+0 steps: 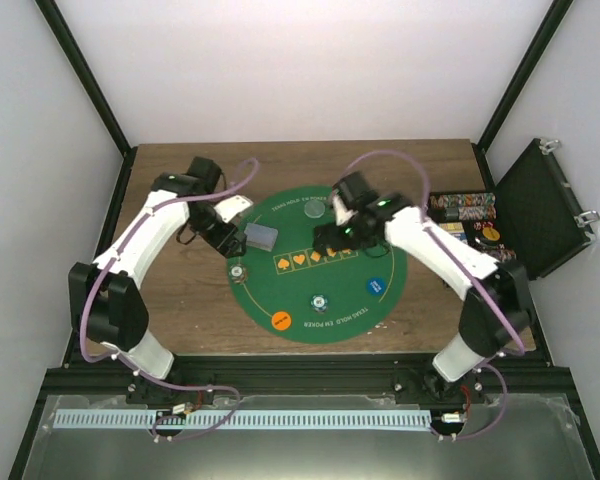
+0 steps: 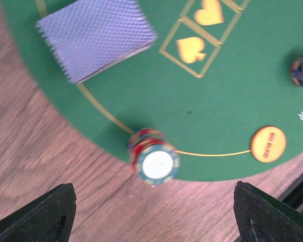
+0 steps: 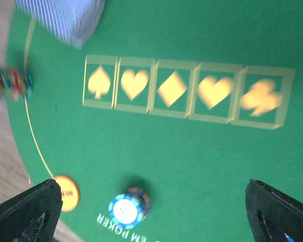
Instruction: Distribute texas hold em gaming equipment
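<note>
A wooden table (image 1: 185, 305) between white walls (image 1: 280, 70) is bearing a green mat (image 1: 350, 305); from above, the deck (image 1: 261, 237) is lying just right of the left gripper (image 1: 228, 243), the right gripper (image 1: 328, 240) hanging over the suit row (image 1: 320, 257). At the left wrist, fingers (image 2: 45, 217) are standing wide, gripping nothing, a chip stack (image 2: 154, 161) just ahead between them, the deck beyond. At the right wrist, fingers (image 3: 25, 212) are gaping likewise, blue chips (image 3: 127, 207) just ahead.
</note>
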